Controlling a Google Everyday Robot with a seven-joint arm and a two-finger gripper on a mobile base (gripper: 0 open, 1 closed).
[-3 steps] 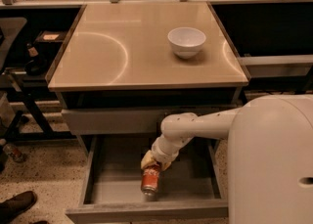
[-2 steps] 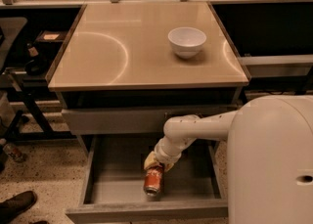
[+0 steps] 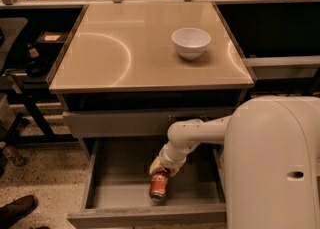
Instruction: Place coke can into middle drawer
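The coke can (image 3: 159,186), red with a silver end facing me, is inside the open middle drawer (image 3: 120,185), low over its grey floor near the front middle. My gripper (image 3: 162,167) reaches down into the drawer from the right on a white arm. Its yellowish fingers are closed on the can's upper end, and the can hangs tilted below them. The drawer is pulled out wide below the cabinet, and its front rim (image 3: 150,216) runs along the bottom of the view.
A white bowl (image 3: 190,42) stands on the tan cabinet top (image 3: 125,48). A closed grey drawer front (image 3: 115,123) sits above the open drawer. My white body (image 3: 272,163) fills the lower right. A shoe (image 3: 17,210) is at the lower left floor.
My gripper and the coke can have shifted slightly to the right and a little lower inside the drawer. The bowl and the drawer have not moved.
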